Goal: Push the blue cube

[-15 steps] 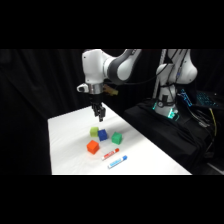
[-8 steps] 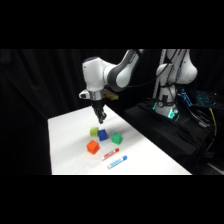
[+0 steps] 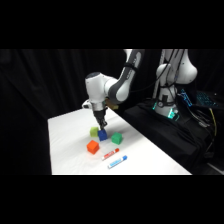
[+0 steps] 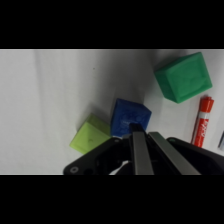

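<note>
The blue cube (image 3: 102,134) sits mid-table between a lime cube (image 3: 94,131) and a green cube (image 3: 116,138). My gripper (image 3: 103,126) has come down right over it, its tips at the cube's top edge. In the wrist view the blue cube (image 4: 130,117) lies just beyond the gripper (image 4: 136,134), whose two fingers are pressed together, shut with nothing between them. The lime cube (image 4: 91,135) touches the blue cube's left side.
An orange cube (image 3: 92,146) lies in front of the blue one. A red marker (image 3: 110,153) and a blue-and-white marker (image 3: 117,161) lie nearer the front edge. The green cube (image 4: 182,76) and red marker (image 4: 201,120) show on the right of the wrist view.
The arm has swung lower and the gripper has dropped from above the cubes down to the blue cube. The cubes and markers look unmoved.
</note>
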Robot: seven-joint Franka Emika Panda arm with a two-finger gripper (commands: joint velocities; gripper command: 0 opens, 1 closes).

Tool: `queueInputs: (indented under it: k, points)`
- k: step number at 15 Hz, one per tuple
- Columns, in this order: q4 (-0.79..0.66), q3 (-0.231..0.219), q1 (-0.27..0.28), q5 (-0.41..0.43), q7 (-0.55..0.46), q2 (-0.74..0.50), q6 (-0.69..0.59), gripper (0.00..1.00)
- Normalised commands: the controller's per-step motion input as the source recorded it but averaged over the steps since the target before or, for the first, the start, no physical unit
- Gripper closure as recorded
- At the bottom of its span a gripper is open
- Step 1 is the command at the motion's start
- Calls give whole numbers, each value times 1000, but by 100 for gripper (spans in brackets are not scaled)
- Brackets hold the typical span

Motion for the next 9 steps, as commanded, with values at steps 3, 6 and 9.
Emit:
queueInputs:
  k: [3,6,9]
  points:
    - [30,105,-117,76,-66,181,256,94]
    - [11,108,-108,66,-68,85,189,94]
    - [-85,78,-69,25,-39,-157,47,95]
